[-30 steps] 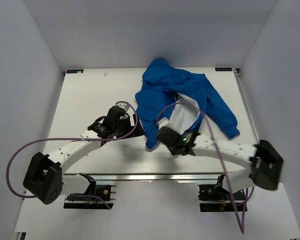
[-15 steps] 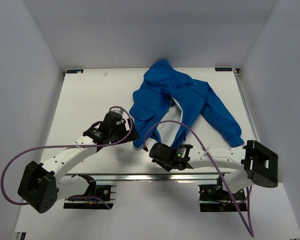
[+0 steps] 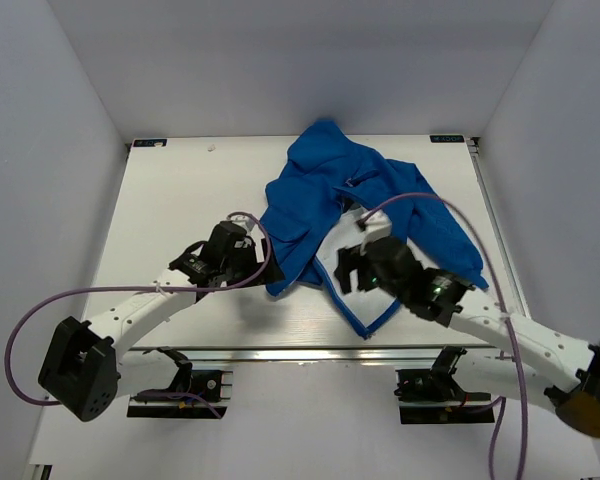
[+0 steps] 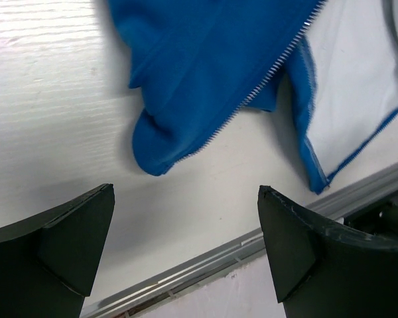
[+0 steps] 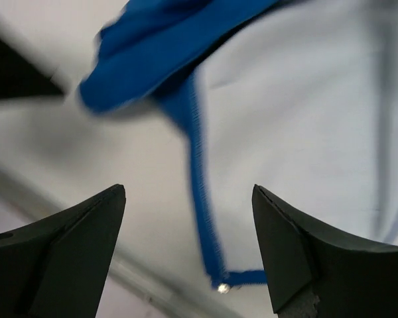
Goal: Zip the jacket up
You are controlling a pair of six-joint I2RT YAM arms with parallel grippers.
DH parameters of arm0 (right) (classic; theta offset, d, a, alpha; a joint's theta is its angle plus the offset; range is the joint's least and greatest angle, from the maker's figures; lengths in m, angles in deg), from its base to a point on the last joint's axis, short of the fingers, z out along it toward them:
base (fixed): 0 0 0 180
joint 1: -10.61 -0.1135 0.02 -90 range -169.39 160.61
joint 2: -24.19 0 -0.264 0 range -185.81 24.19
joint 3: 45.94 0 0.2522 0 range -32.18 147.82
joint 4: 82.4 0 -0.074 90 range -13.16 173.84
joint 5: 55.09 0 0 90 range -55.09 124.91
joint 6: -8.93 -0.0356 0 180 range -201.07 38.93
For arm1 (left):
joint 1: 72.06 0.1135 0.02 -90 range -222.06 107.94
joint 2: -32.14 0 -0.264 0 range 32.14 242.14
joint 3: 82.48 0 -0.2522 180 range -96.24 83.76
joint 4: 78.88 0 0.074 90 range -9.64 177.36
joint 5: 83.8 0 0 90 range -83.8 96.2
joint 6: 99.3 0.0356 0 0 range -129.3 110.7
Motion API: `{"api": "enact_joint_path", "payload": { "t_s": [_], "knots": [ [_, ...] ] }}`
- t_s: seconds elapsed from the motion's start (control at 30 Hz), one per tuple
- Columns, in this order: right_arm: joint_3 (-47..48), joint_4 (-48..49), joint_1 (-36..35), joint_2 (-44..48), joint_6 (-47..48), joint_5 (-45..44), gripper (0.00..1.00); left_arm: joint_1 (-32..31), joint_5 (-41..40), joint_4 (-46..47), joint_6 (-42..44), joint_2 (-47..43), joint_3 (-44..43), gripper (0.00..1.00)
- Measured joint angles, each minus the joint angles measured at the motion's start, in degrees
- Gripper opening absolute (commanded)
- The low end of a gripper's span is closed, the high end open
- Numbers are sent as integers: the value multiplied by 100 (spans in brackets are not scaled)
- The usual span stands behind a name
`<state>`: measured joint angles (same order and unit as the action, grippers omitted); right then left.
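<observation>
Right gripper [image 5: 188,199] agape above jacket [image 3: 320,185]

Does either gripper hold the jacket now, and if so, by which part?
Nothing is held. The left gripper and the right gripper are both open, and the jacket lies beyond their fingers, not between them.

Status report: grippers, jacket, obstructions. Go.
Left gripper open, empty. Right gripper open, empty. Jacket on table, unzipped, lining showing. Right arm's purple cable arcs above it.
</observation>
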<state>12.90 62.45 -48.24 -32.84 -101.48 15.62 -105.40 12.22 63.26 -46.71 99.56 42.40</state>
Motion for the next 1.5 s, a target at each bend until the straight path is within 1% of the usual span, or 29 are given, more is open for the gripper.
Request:
{"api": "enact_joint_path", "payload": {
  "t_s": [0.07,0.13,0.23,0.3,0.37,0.5,0.6,0.63,0.7,0.77,0.8,0.83,0.9,0.93,0.97,1.0,1.03,1.07,1.13,1.17,1.2,1.23,1.27,1.3,1.43,1.5],
  "knots": [
    [2,63,811,238,-52,-46,83,0,205,92,133,4,0,98],
    [4,61,1510,243,-2,-46,84,-9,498,219,289,22,-9,98],
    [144,20,2463,-212,295,33,82,-247,804,275,605,168,-201,98],
    [385,-2,2975,-713,621,260,81,-785,699,155,844,378,-538,98],
    [726,20,3381,-1355,1021,501,81,-1528,457,68,1134,658,-999,98],
    [1513,109,3886,-2570,1716,1060,80,-2817,107,146,1731,1333,-1821,98],
    [2225,271,4175,-3381,2048,1631,78,-3462,-57,214,2116,2111,-2367,98],
    [2444,332,4277,-3630,2122,1847,75,-3635,-109,229,2253,2509,-2632,98],
    [2835,415,4419,-4072,2253,2323,72,-3866,-120,175,2470,3178,-3056,98],
    [3276,402,4522,-4551,2330,2728,69,-4054,-177,146,2691,3860,-3480,95],
    [3460,411,4551,-4793,2356,2841,66,-4124,-219,111,2780,4159,-3641,93],
    [3567,402,4562,-4959,2369,2970,64,-4179,-247,17,2852,4402,-3786,90],
    [3648,391,4566,-5209,2374,3276,59,-4256,-262,-127,2970,4839,-4048,89],
    [3650,372,4566,-5292,2378,3447,54,-4277,-304,-162,3056,4992,-4146,88],
    [3650,339,4568,-5342,2382,3591,50,-4282,-302,-170,3071,5012,-4223,83],
    [3650,310,4568,-5375,2380,3727,44,-4280,-306,-175,3097,5014,-4264,79],
    [3648,293,4568,-5381,2376,3845,33,-4277,-317,-184,3106,5014,-4273,73],
    [3648,295,4566,-5379,2400,3952,31,-4275,-358,-212,3115,5023,-4273,61],
    [3641,326,4566,-5357,2365,4159,26,-4273,-437,-295,3115,5060,-4273,49],
    [3617,350,4568,-5344,2367,4245,20,-4264,-525,-308,3130,5088,-4271,35],
    [3576,363,4572,-5316,2382,4315,9,-4253,-595,-304,3097,5093,-4271,28],
    [3526,356,4572,-5283,2391,4382,3,-4245,-706,-313,3095,5093,-4269,19],
    [3471,358,4572,-5241,2389,4441,0,-4238,-765,-313,3053,5093,-4264,4],
    [3425,356,4575,-5195,2380,4483,0,-4236,-855,-306,3001,5093,-4262,0],
    [3342,358,4592,-4962,2312,4562,0,-4271,-1163,-299,2802,5056,-4249,0],
    [3298,380,4629,-4795,2203,4546,0,-4293,-1338,-188,2636,4946,-4079,0]
  ]
}}
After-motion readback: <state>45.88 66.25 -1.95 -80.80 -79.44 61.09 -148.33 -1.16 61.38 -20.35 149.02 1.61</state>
